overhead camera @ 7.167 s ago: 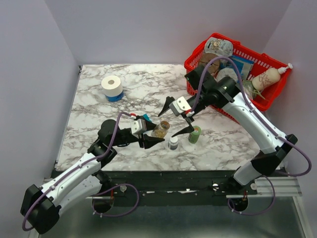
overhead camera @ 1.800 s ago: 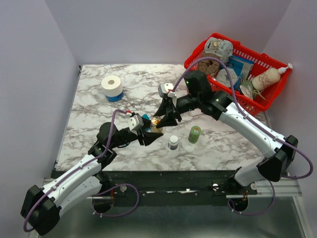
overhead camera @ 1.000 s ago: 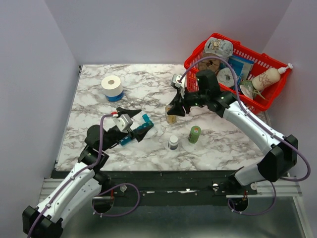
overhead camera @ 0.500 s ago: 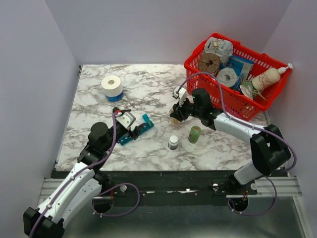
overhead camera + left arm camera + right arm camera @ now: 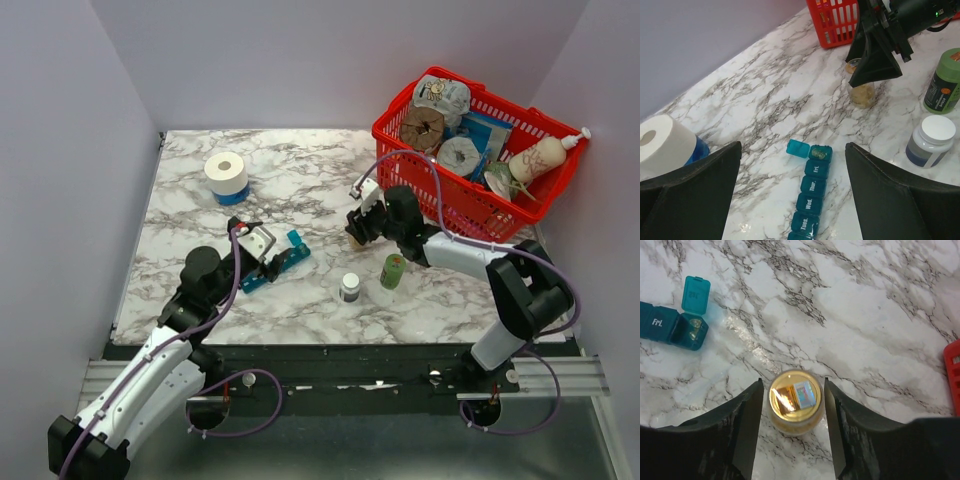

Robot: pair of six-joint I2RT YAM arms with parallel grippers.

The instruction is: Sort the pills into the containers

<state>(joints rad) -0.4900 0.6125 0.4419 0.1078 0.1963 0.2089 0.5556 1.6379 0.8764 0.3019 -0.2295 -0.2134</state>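
While the left gripper [image 5: 794,150] hangs spread wide above the marble table [image 5: 765,100], the long blue plastic pill-organiser strip [image 5: 812,192] lies beneath it, end lid open. Beyond, the small clear bottle [image 5: 796,400] of yellowish-brown pills [image 5: 862,95] stands between the right gripper's [image 5: 793,381] parted jaws, near the red plastic basket [image 5: 837,22].

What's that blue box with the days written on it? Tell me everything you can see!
The pill box is a long, narrow strip of little square cups in see-through teal-blue plastic. It lies flat and slanted on the marble table. White letters on its shut lids read Fri, Thur, Wed, Tues. The end cup past Fri is open, its lid flipped back, with small yellowish pills inside. The left gripper hangs over it, jaws wide apart, with no contact visible.
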